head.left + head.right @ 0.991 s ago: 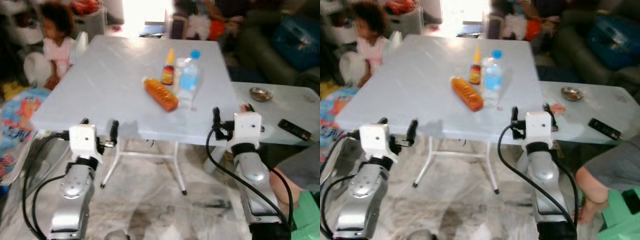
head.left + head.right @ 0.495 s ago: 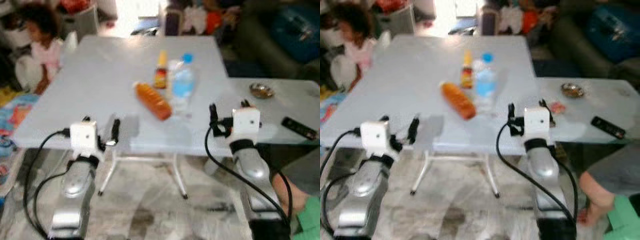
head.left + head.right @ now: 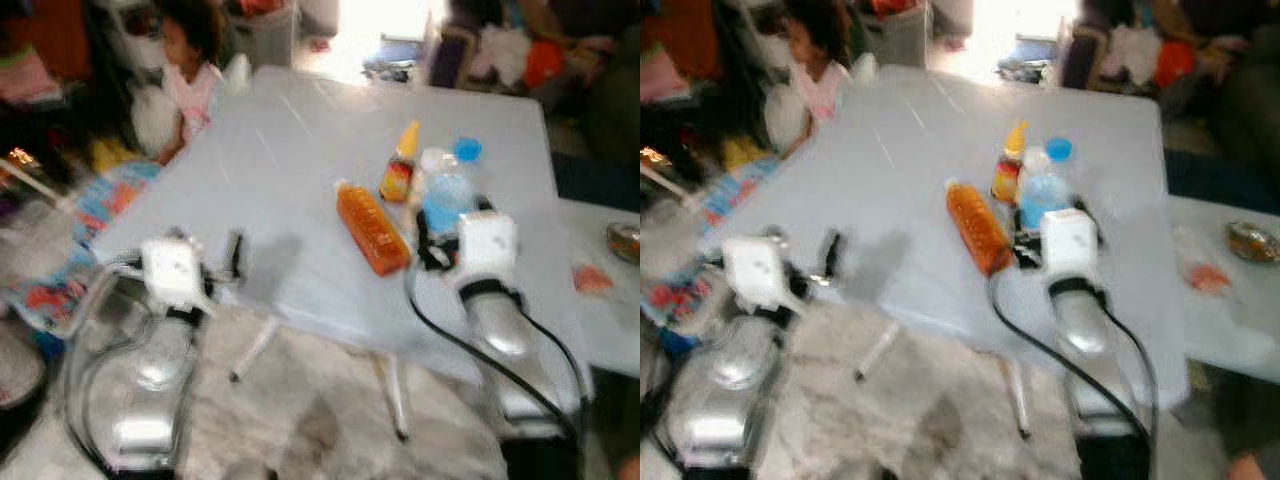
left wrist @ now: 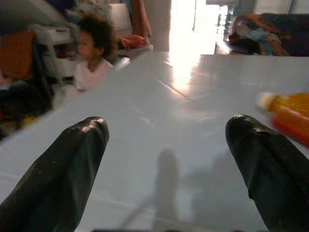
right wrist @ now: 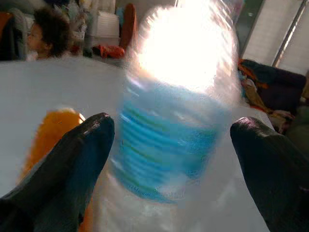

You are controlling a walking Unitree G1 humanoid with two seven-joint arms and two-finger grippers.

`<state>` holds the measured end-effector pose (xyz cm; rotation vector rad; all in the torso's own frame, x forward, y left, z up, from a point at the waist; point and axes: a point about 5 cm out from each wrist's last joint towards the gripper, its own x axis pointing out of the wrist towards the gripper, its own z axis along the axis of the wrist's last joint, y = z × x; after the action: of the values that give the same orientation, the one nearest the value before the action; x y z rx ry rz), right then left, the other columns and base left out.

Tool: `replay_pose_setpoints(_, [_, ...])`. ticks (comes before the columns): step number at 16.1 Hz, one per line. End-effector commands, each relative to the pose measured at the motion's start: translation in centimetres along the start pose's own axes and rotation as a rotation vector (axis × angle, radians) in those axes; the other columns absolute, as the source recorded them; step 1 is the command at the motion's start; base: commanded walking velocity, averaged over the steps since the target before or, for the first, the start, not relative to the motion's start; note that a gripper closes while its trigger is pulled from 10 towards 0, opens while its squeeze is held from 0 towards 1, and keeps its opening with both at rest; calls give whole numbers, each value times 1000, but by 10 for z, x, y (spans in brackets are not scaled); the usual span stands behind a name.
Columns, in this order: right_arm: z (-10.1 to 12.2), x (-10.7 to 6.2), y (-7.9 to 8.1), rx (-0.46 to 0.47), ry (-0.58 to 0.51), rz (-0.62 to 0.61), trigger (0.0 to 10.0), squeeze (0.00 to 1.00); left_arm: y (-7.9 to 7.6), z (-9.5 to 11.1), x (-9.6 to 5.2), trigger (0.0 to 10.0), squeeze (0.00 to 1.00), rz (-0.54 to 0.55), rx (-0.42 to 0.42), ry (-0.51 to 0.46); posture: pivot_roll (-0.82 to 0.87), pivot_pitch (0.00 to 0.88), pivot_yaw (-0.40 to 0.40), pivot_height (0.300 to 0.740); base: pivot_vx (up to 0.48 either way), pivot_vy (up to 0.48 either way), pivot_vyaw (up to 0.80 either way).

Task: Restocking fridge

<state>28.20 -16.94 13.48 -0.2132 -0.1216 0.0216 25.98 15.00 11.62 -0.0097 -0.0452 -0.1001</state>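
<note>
A clear water bottle (image 3: 447, 190) with a blue cap stands on the pale grey table (image 3: 290, 150). An orange bottle (image 3: 373, 228) lies on its side just left of it, and a small yellow-capped bottle (image 3: 399, 172) stands behind. My right gripper (image 5: 173, 125) is open, one finger (image 5: 72, 159) on each side of the water bottle (image 5: 178, 96), close but not touching. My left gripper (image 4: 166, 128) is open and holds nothing at the table's near edge, well left of the orange bottle (image 4: 289, 113).
A child (image 3: 190, 60) sits at the table's far left corner. A lower table on the right carries a metal bowl (image 3: 625, 240). A colourful mat (image 3: 90, 210) and clutter lie on the floor to the left. The views are blurred.
The camera has swung, so the whole scene has shifted. My right gripper has reached forward over the table to flank the water bottle. The left gripper stays at the table edge.
</note>
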Motion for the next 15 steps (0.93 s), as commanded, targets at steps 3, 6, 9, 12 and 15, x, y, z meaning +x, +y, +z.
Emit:
replay_pose_setpoints(3, [-2,-1,4,12,11,11,10000,0,3,3,1,10000,0,6,12,-5,-2,0,-14,740,0,0,0])
replay_pose_setpoints(6, [6,2,2,-21,-32,-3,10000,0,2,3,0,10000,0,0,8,-2,-3,0,-13,740,0,0,0])
replay_pose_setpoints(9, [17,12,-3,-24,-72,-26,10000,0,2,2,1,10000,0,-1,4,1,-4,0,-11,740,0,0,0])
replay_pose_setpoints(12, [28,24,-5,-35,-116,-26,10000,0,1,2,2,10000,0,-5,5,1,-4,0,-9,740,0,0,0])
replay_pose_setpoints(15, [38,38,-10,-41,-148,-57,10000,0,1,3,4,10000,0,-8,8,-1,-2,0,-8,740,0,0,0])
